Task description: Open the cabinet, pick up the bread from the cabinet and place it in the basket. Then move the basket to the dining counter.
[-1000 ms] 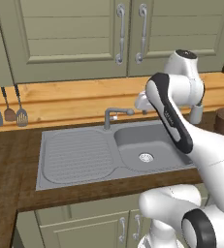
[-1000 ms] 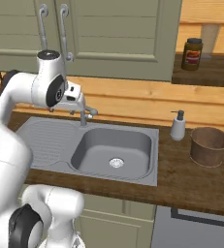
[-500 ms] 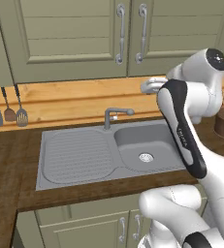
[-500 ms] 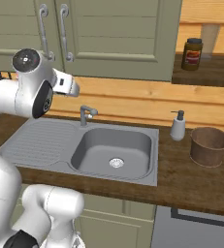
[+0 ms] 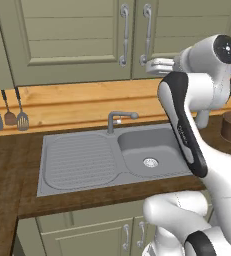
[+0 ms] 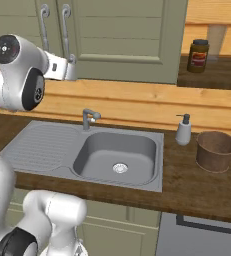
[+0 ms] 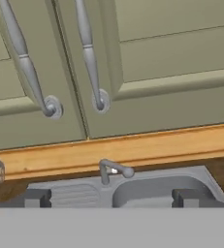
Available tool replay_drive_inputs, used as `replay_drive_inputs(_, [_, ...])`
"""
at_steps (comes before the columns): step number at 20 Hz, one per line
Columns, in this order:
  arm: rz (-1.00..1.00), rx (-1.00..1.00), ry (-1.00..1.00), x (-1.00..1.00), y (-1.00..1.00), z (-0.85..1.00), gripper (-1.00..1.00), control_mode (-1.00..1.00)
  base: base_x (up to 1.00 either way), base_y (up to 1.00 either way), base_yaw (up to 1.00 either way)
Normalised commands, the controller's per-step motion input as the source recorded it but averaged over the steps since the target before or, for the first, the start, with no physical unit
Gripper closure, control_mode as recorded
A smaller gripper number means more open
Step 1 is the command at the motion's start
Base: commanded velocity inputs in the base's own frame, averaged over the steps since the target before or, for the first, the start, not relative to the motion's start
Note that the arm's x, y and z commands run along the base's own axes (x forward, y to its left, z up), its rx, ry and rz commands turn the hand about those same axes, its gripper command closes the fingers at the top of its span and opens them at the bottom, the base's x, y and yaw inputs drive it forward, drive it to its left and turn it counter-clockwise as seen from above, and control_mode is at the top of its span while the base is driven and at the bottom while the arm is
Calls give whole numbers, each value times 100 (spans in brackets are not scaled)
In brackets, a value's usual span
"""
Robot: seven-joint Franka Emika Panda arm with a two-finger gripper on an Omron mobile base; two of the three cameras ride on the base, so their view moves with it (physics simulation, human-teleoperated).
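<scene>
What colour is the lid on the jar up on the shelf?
Black, on the dark brown jar with a red and orange label; the right base view shows it best.

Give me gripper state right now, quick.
gripper: open, holding nothing; fingertips spread apart, raised in front of the closed cabinet doors near the handles.

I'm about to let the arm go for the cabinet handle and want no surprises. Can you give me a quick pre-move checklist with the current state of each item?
1. Cabinet doors shut, both bar handles free: ok.
2. Gripper open, nothing between the fingertips: ok.
3. Gripper facing the handles: ok; the hand view looks at their lower ends, the right handle nearest centre.
4. Gripper at the handle: not ok; a gap remains.
5. Basket upright on the worktop right of the sink, beside the soap bottle: ok.
6. Bread inside: cannot tell, doors closed.
</scene>
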Motion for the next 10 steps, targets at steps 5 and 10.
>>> replay_drive_inputs(5, [-9,2,0,6,0,83,-100,-100,0,0,0])
replay_drive_inputs(10, [0,3,-14,2,-1,44,-100,-100,0,0,0])
